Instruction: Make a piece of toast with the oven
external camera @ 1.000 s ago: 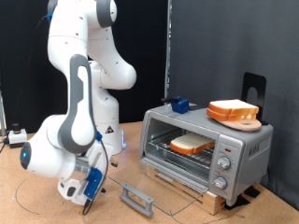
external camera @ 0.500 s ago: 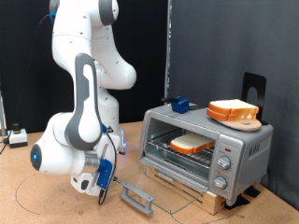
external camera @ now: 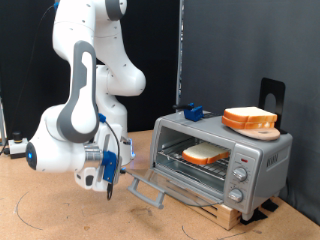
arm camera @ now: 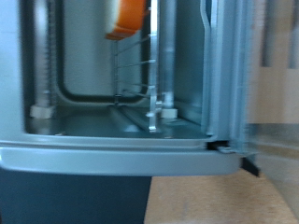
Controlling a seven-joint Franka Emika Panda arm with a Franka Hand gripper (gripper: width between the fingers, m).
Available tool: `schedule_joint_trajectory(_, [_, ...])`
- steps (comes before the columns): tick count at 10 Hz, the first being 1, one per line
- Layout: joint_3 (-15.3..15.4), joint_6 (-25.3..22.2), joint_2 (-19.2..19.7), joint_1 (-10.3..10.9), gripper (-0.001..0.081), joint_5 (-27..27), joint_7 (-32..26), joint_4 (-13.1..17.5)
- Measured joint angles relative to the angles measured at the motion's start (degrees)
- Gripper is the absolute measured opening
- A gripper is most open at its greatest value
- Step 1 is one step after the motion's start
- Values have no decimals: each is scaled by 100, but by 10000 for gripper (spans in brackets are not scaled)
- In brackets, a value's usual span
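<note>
The hand (external camera: 108,172) sits low over the bench (external camera: 40,210), at the exterior view's left of the oven (external camera: 220,160), and just beside the grey bar handle (external camera: 148,190) of the glass door (external camera: 165,188). Compared with half a second ago, the hand has risen a little and moved closer to the oven, and the door handle, which was lying lower near the bench, is now lifted, so the door is partly raised from its fully open position. The fingers are spread, though the blue finger parts are small and blurred in the exterior view, and the wrist view does not show the fingers at all. Whether the hand touches the handle also cannot be seen clearly.

The piece of toast (external camera: 204,153) lies on the wire rack (external camera: 196,160) inside the oven, in the same place as before. In the wrist view the camera looks into the oven cavity from low down: the toast (arm camera: 126,17) appears as an orange-brown shape, blurred, and the door edge (arm camera: 103,157) crosses the picture.

On top of the oven rests a thicker stack of slices (external camera: 249,119) on a wooden board, with a small blue object (external camera: 191,112) near the roof's other end.
</note>
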Motion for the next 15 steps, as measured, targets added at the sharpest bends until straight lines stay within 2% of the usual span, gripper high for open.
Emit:
schedule_joint_trajectory(5, [183, -565, -779, 13, 809, 168, -33, -480])
schedule_joint_trajectory(9, [464, -534, -1419, 118, 809, 498, -27, -1137])
schedule_joint_trajectory(12, [738, -442, -1924, 280, 809, 883, 108, -1657])
schedule_joint_trajectory(13, [808, -397, -2098, 317, 809, 1004, 201, -1787])
schedule_joint_trajectory(15, [803, -207, -2280, 298, 809, 1075, 470, -1828])
